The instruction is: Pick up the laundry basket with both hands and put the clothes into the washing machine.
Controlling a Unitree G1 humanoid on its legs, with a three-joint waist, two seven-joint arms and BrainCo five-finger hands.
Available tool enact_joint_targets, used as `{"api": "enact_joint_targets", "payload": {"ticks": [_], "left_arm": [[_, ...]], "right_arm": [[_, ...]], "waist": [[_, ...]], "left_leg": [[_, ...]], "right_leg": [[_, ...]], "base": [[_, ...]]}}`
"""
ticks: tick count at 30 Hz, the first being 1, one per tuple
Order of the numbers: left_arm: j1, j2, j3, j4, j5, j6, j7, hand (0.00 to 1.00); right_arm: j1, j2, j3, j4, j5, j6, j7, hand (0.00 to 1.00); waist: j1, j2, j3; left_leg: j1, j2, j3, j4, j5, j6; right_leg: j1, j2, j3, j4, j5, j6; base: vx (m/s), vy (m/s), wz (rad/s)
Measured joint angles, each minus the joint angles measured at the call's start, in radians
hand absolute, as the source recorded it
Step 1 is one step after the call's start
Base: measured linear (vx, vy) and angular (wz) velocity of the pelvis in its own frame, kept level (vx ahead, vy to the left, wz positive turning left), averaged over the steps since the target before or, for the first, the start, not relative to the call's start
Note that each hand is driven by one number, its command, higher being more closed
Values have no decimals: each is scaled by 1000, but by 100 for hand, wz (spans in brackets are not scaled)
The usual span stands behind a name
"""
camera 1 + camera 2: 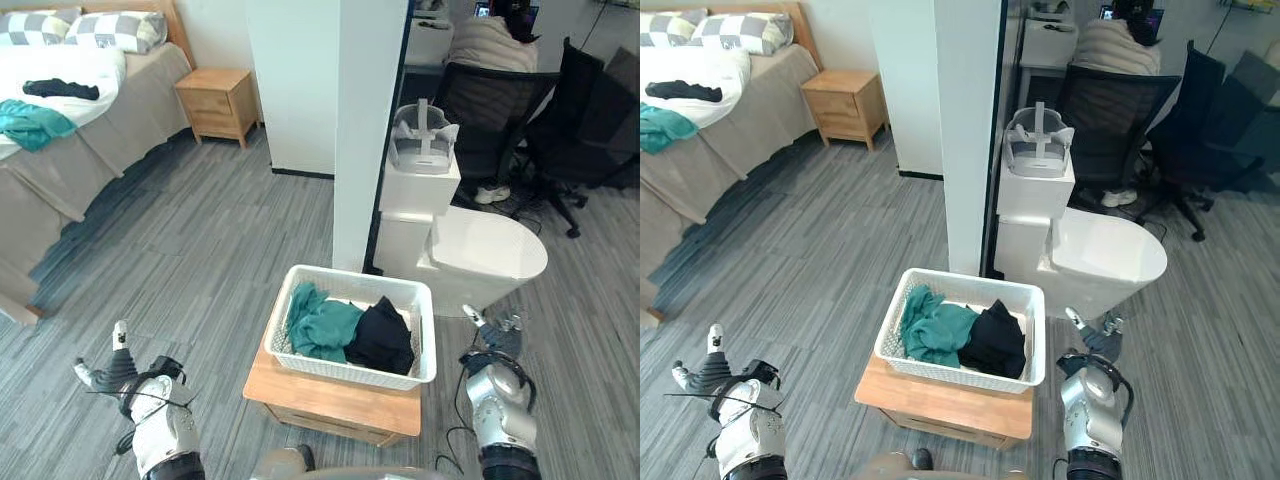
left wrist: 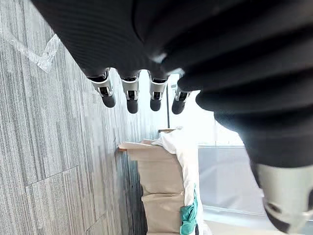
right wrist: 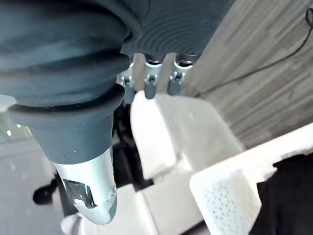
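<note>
White laundry basket [image 1: 338, 366] sits between left robot hand [image 1: 117, 370] and right robot hand [image 1: 496, 343].

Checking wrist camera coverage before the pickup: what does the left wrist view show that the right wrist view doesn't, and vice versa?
Left wrist, not right: the bed and a teal garment. Right wrist, not left: the white basket corner, a black garment inside, a white rounded unit. Both: grey plank floor and an open, empty hand: left hand, right hand.
</note>
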Motion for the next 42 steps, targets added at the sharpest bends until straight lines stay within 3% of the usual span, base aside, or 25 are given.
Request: {"api": "enact_joint_targets", "payload": {"ticks": [5, 6, 8, 10, 12, 18, 23, 26, 29, 33, 42], "left_arm": [[-17, 5, -70, -43, -5, 47, -148, 0], [-38, 17, -87, -64, -4, 81, -191, 0], [-72, 33, -102, -86, 1, 110, -218, 0], [-148, 43, -112, -145, 46, 151, -270, 0], [-192, 50, -111, -183, 84, 172, -303, 0], [-289, 83, -112, -252, 128, 196, -436, 0], [-486, 262, -117, -207, 42, 185, -453, 0], [-628, 386, -155, -108, -20, 185, -477, 0], [-702, 489, -205, -31, -48, 193, -532, 0], [-801, 498, -256, 35, 22, 234, -608, 0], [-821, 503, -335, 183, 239, 275, -762, 0]], "right_arm": [[-52, -58, 0, 3, -60, 101, 36, 0], [-77, -64, -13, 4, -70, 151, 32, 0], [-109, -63, -33, 2, -92, 184, 31, 0], [-165, -56, -59, -26, -128, 232, 32, 0], [-199, -33, -76, -92, -137, 251, 35, 0], [-281, -15, -103, -197, -244, 242, 81, 0], [-426, -94, -162, -46, -17, 137, 83, 0], [-519, -202, -180, 78, 96, 128, 130, 0], [-641, -287, -201, 200, 110, 128, 196, 0], [-721, -349, -216, 288, 81, 163, 286, 0], [-765, -382, -194, 350, 71, 166, 365, 0]], "waist": [[-3, 35, 38], [-1, 36, 66], [-2, 36, 87], [0, 30, 142], [0, 27, 188], [4, 18, 256], [8, 15, 320], [30, 15, 337], [41, 15, 337], [53, 15, 338], [56, 12, 353]], "left_leg": [[-134, 28, -42, 51, 15, -22], [-156, 41, -51, 62, 20, -28], [-208, 55, -73, 87, 24, -34], [-294, 74, -95, 113, 32, -45], [-346, 80, -99, 121, 40, -44], [-466, 84, -104, 178, 50, -36], [-558, 100, -118, 227, 49, -36], [-598, 113, -124, 249, 49, -36], [-619, 125, -120, 253, 50, -36], [-633, 129, -129, 249, 52, -40], [-628, 121, -133, 168, 103, -77]], "right_leg": [[-16, 46, -39, -135, 27, 9], [-26, 60, -44, -140, 34, 4], [-64, 75, -57, -127, 36, 1], [-151, 87, -74, -74, 28, -9], [-215, 85, -78, -26, 17, -21], [-347, 68, -92, 68, -8, -21], [-433, 73, -94, 119, -14, -28], [-462, 83, -97, 124, -12, -29], [-484, 92, -94, 122, -6, -35], [-493, 98, -104, 121, -5, -35], [-521, 86, -153, 143, -6, -35]], "base": [[-24, -91, 16], [-66, -48, 15], [-93, -53, 17], [-142, -66, 16], [-158, -19, 2], [-57, 7, 3], [-52, -15, -1], [-33, -13, -7], [-1, -27, -9], [36, -41, 2], [49, -61, 9]]}}
